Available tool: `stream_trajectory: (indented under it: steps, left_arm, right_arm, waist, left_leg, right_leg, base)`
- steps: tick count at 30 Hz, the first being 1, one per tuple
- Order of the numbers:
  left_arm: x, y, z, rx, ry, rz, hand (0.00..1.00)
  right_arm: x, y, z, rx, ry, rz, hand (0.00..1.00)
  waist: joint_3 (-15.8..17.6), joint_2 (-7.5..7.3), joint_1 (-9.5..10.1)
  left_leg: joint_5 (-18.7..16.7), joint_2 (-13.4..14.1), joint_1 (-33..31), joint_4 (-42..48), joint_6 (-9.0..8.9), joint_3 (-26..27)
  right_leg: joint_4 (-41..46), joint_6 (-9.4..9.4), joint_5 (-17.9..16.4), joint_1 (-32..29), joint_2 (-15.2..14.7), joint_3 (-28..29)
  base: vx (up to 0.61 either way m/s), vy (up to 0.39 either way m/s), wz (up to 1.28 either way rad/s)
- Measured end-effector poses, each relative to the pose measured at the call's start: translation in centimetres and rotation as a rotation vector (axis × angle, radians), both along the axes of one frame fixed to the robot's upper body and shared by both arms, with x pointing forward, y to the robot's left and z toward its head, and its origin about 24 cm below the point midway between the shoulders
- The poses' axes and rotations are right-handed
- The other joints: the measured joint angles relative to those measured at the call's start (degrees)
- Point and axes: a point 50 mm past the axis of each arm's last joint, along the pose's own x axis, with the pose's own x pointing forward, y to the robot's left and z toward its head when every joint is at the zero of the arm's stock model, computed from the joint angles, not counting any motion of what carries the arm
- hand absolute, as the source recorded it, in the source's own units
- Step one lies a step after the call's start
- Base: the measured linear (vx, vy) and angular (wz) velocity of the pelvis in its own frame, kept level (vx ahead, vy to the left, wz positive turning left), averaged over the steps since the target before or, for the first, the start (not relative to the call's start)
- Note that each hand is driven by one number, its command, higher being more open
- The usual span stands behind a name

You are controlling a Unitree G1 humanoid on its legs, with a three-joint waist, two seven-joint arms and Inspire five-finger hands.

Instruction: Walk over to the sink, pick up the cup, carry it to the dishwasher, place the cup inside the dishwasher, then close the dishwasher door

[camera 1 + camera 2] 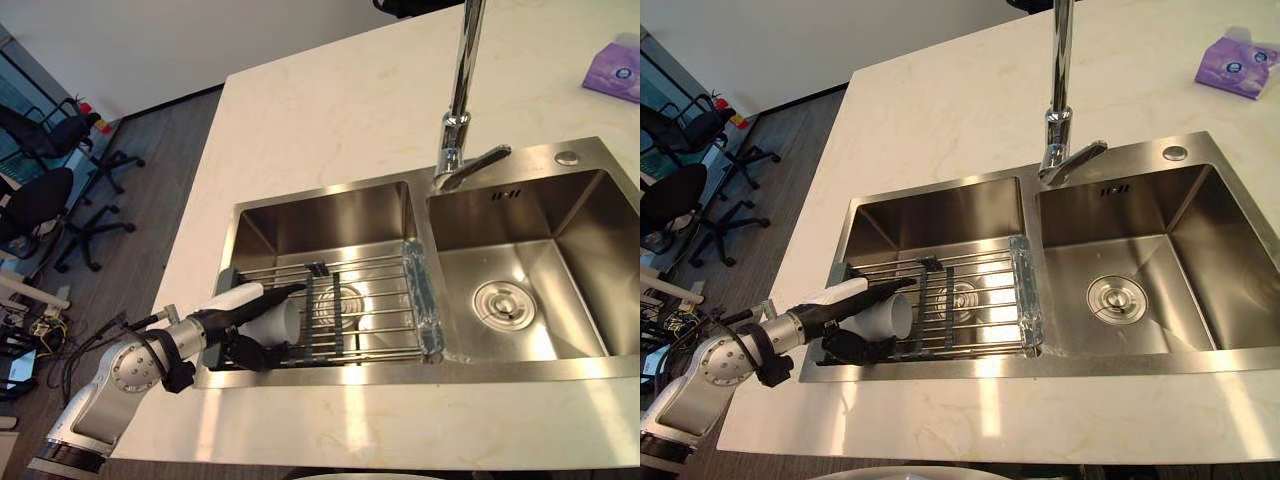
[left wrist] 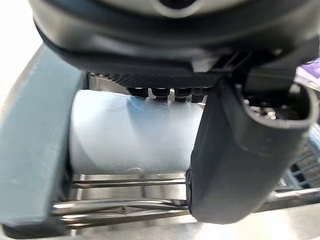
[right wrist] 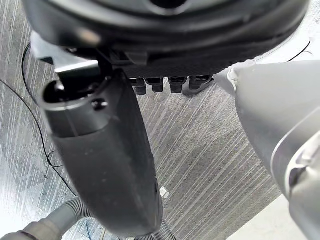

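Your left hand (image 1: 225, 322) is down in the left basin of the sink (image 1: 560, 160), at about 8 o'clock in the head views, and it is around the cup (image 1: 275, 318). The white cup lies on its side on the wire rack (image 1: 370, 300) that spans that basin, at the rack's 9 o'clock end, with its open mouth facing 3 o'clock. The dark fingers run together along the cup's upper side, towards the rim. The thumb is on the cup's lower side, so the hand brackets it from above and below.

In your left wrist view the thumb (image 2: 240, 160) stands in front of the cup's pale wall, with the rack's bars just under both. You cannot tell how hard the hand presses, if it presses at all. The cup rests on the rack.

Your right hand (image 3: 105, 165) shows in its own wrist view over wood-grain floor, and it is fully open.

The faucet (image 1: 462, 90) rises at 12 o'clock of the sink, between the two basins. The drain (image 1: 503, 302) sits in the right basin at 3 o'clock of the rack. A purple tissue pack (image 1: 615, 68) lies on the countertop (image 1: 330, 110) at 2 o'clock. Office chairs (image 1: 45, 190) stand on the floor at 9 o'clock.
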Motion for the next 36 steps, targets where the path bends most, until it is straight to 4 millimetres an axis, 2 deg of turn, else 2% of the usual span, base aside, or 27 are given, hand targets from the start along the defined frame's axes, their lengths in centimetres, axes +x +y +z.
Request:
stream_trajectory:
  steps: [8, 13, 22, 26, 27, 29, 36]
  left_arm:
    - [0.3, 0.9, -0.3, 0.019, 0.007, 0.013, 1.00]
    - [0.3, 1.0, -0.4, 0.036, 0.005, 0.012, 1.00]
    - [0.6, 0.9, -1.3, 0.054, -0.032, 0.063, 1.00]
    - [0.9, 0.7, -2.0, 0.041, -0.040, 0.100, 1.00]
    - [1.0, 0.7, -2.2, 0.037, -0.041, 0.111, 0.00]
    - [1.1, 0.7, -2.3, 0.035, -0.052, 0.124, 0.00]
    - [2.0, 0.8, -2.7, 0.012, -0.059, 0.194, 0.00]
  right_arm:
    - [0.0, -0.5, 0.3, -0.013, 0.001, 0.001, 1.00]
    - [0.0, -0.5, 0.3, -0.012, -0.002, 0.002, 1.00]
    - [0.0, -0.8, 0.4, -0.020, -0.007, 0.005, 1.00]
    - [0.0, -1.6, 0.9, -0.044, -0.016, 0.002, 1.00]
    - [-0.1, -1.9, 1.0, -0.052, -0.018, -0.008, 1.00]
    - [-0.2, -2.3, 1.2, -0.064, -0.023, -0.010, 1.00]
    - [0.0, -2.7, 1.6, -0.095, -0.055, 0.021, 1.00]
  waist:
    - [0.13, 0.24, -0.22]
    - [0.38, 0.67, -1.36]
    - [1.27, 0.55, -2.64]
    - [1.76, 1.55, -3.20]
    - [1.95, 1.87, -3.44]
    - [2.44, 2.05, -4.29]
    - [3.68, 2.07, -5.42]
  left_leg:
    - [-0.09, 0.09, 0.00, 0.00, -0.17, 0.64]
    - [-0.17, 0.08, 0.00, 0.02, -0.31, 0.96]
    - [-0.41, 0.11, -0.05, 0.09, -0.67, 1.70]
    - [-0.76, 0.19, -0.66, 0.17, -1.19, 1.92]
    - [-0.75, 0.16, -0.77, 0.17, -1.19, 1.88]
    - [-0.78, 0.10, -0.85, 0.24, -1.23, 1.75]
    - [-1.04, -0.12, -0.88, 0.67, -1.62, 1.69]
  right_leg:
    - [0.00, 0.06, 0.08, -0.52, 0.07, 1.04]
    - [0.02, 0.10, 0.18, -0.78, 0.07, 1.69]
    - [-0.02, 0.05, 0.60, -2.08, 0.06, 3.46]
    - [-0.19, 0.13, 0.84, -3.43, 0.01, 4.74]
    - [-0.14, 0.14, 0.88, -3.70, 0.01, 4.97]
    - [-0.03, 0.15, 0.89, -3.83, 0.00, 5.18]
    - [-0.27, 0.43, 0.75, -4.22, 0.01, 6.09]
  base:
    - [-0.01, -0.003, -0.05]
    - [-0.02, -0.010, -0.06]
    - [-0.04, -0.013, -0.10]
    - [-0.04, -0.019, -0.15]
    - [-0.02, -0.023, -0.13]
    - [-0.01, -0.017, -0.05]
    - [-0.04, -0.015, -0.06]
